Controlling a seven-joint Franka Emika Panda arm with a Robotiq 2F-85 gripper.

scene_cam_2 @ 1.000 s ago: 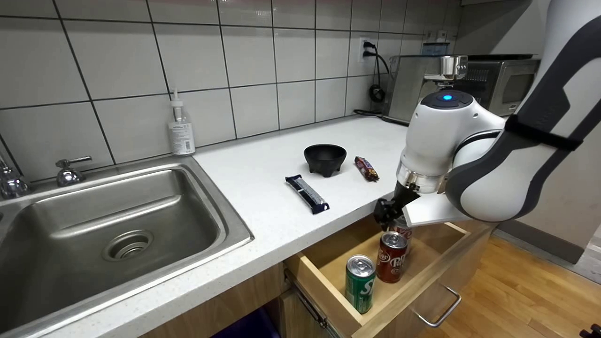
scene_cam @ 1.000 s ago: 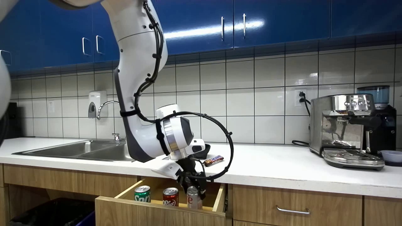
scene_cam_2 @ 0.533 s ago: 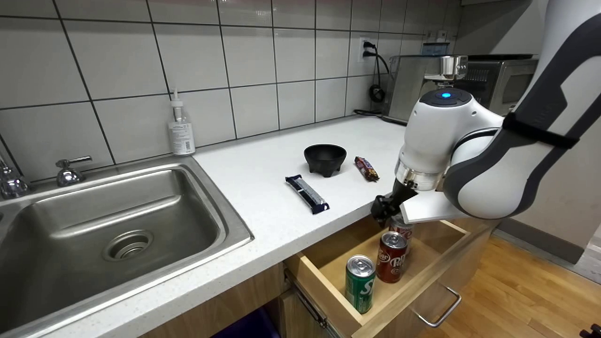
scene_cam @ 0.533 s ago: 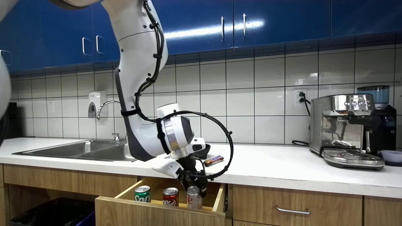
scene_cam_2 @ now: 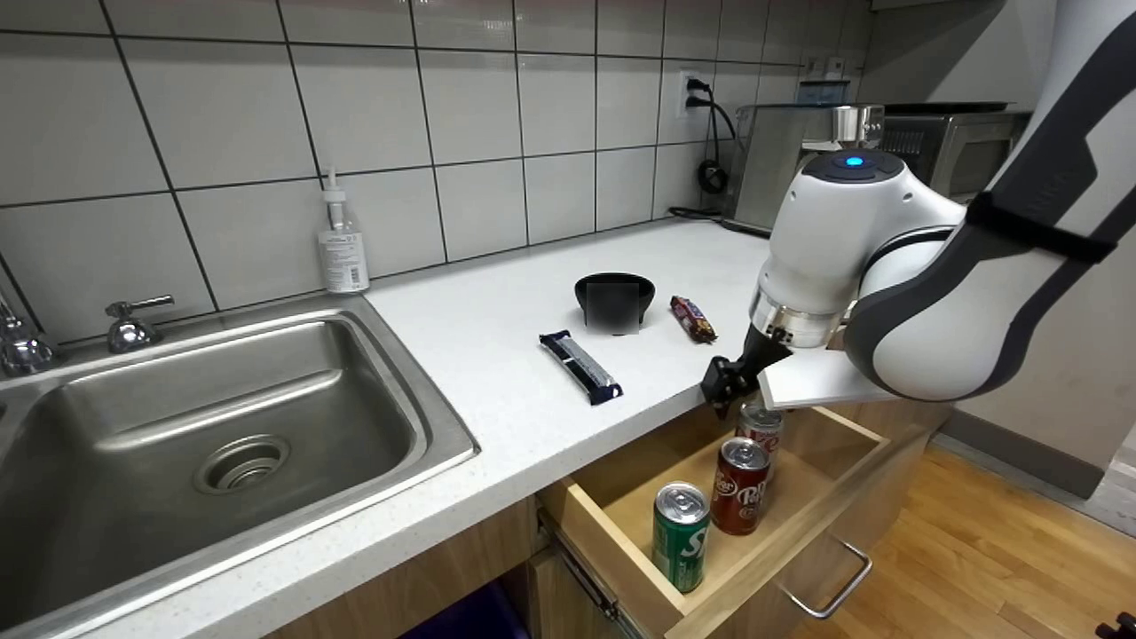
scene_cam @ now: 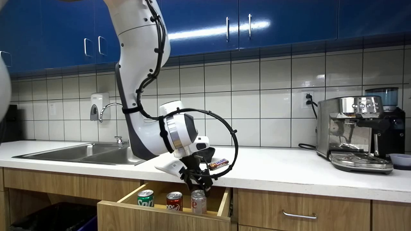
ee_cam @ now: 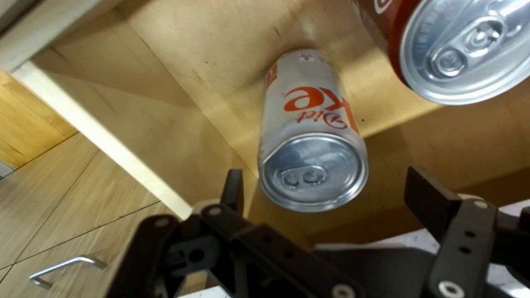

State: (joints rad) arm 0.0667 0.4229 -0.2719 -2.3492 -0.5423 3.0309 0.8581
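Observation:
A silver Diet Coke can [ee_cam: 314, 124] stands upright in an open wooden drawer [scene_cam_2: 821, 506]; it also shows in both exterior views [scene_cam: 199, 202] [scene_cam_2: 761, 430]. My gripper [ee_cam: 325, 184] is open and empty, its black fingers apart on either side of the can's lid in the wrist view. In an exterior view the gripper [scene_cam: 198, 186] is just above the can's top, over the back of the drawer. A dark red Dr Pepper can [scene_cam_2: 740, 488] stands beside the Diet Coke can. A green Sprite can [scene_cam_2: 681, 537] stands at the drawer's other end.
The white counter's front edge [scene_cam_2: 532, 457] is right behind the gripper. On the counter are a black bowl [scene_cam_2: 614, 302], a dark wrapped bar [scene_cam_2: 581, 366] and a red-brown candy bar [scene_cam_2: 692, 319]. A steel sink [scene_cam_2: 240, 399] and a coffee machine [scene_cam: 353, 131] are farther off.
My gripper and arm have risen a little, and the fingers are now higher relative to the Diet Coke can's top. The cans and the drawer have not moved.

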